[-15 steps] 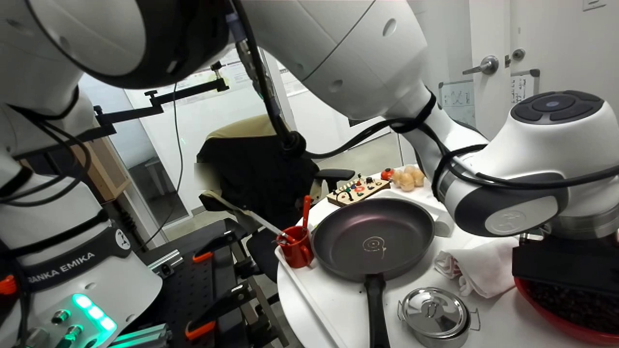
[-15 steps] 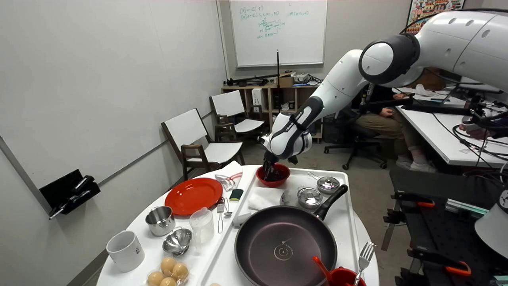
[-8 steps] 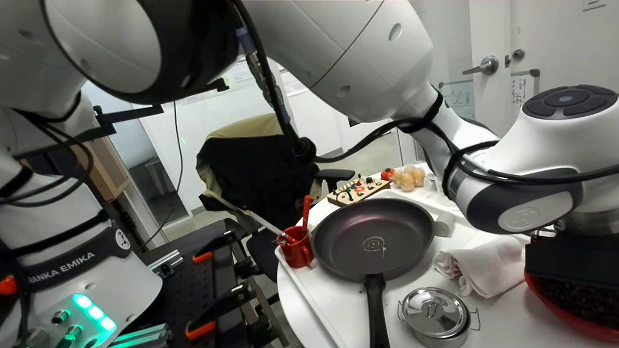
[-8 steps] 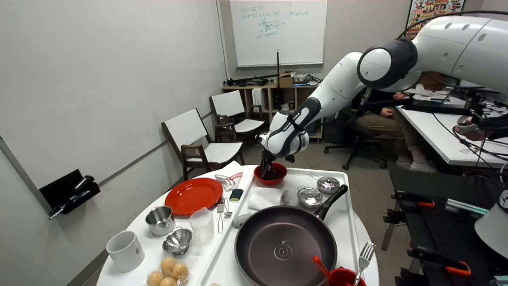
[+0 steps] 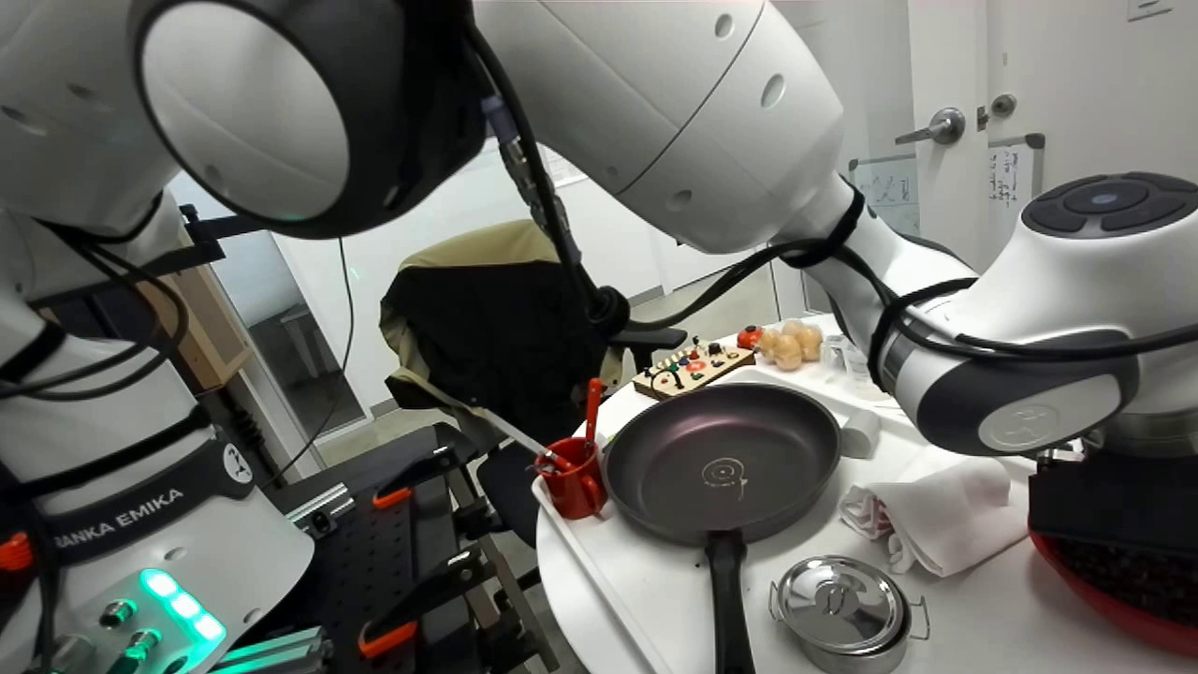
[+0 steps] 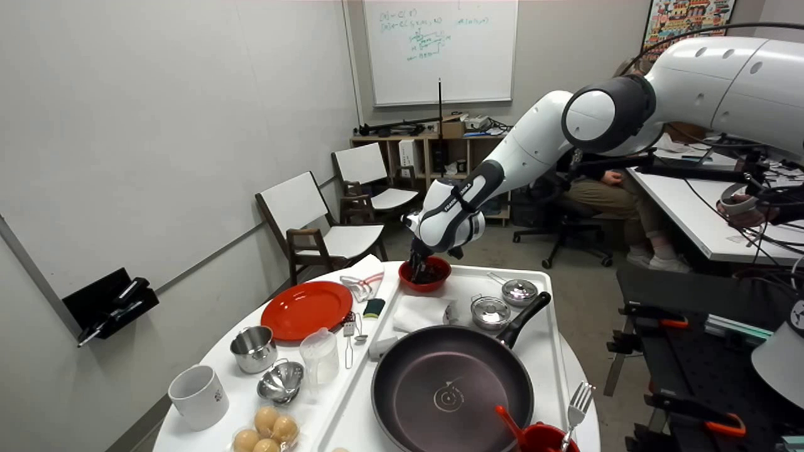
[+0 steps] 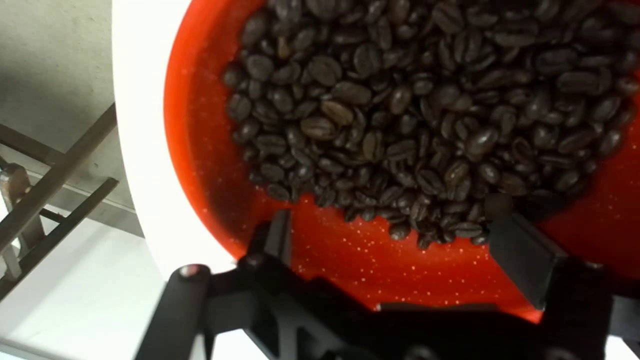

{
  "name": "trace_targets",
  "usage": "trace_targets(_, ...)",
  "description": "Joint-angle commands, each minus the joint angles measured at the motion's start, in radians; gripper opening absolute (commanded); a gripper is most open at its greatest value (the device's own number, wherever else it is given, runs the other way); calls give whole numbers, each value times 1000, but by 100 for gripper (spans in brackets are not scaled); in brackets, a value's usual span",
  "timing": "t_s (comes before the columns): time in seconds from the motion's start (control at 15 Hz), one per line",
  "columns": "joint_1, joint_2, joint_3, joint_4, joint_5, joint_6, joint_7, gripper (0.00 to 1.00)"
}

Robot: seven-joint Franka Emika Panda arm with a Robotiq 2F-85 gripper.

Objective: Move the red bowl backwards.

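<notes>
The red bowl (image 6: 425, 287) stands at the far end of the white tray, and its near side shows at the right edge of an exterior view (image 5: 1109, 604). In the wrist view the bowl (image 7: 182, 115) fills most of the picture and holds dark coffee beans (image 7: 425, 115). My gripper (image 7: 395, 240) is open, with its fingers wide apart and their tips down inside the bowl, by the edge of the beans. In an exterior view the gripper (image 6: 416, 267) reaches into the bowl's left part. Whether a fingertip presses on the bowl's wall is hard to tell.
The black frying pan (image 6: 449, 389), a white cloth (image 6: 419, 312) and lidded metal pots (image 6: 490, 312) share the tray (image 6: 556, 351) with the bowl. The wide red plate (image 6: 308, 309) lies left of the tray. The table edge (image 7: 140, 150) is close beside the bowl.
The red bowl and my gripper have shifted together, a little left and away in an exterior view, and rightward in both frames of the closer view. The gripper stays inside the bowl.
</notes>
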Motion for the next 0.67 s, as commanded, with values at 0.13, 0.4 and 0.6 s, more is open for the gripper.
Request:
trace_targets(0.13, 42, 56, -20, 100, 13, -28, -7, 100)
trace_targets(0.4, 56, 60, -30, 111, 16, -35, -7, 100)
trace_targets(0.6, 60, 60, -34, 113, 17, -37, -8, 100)
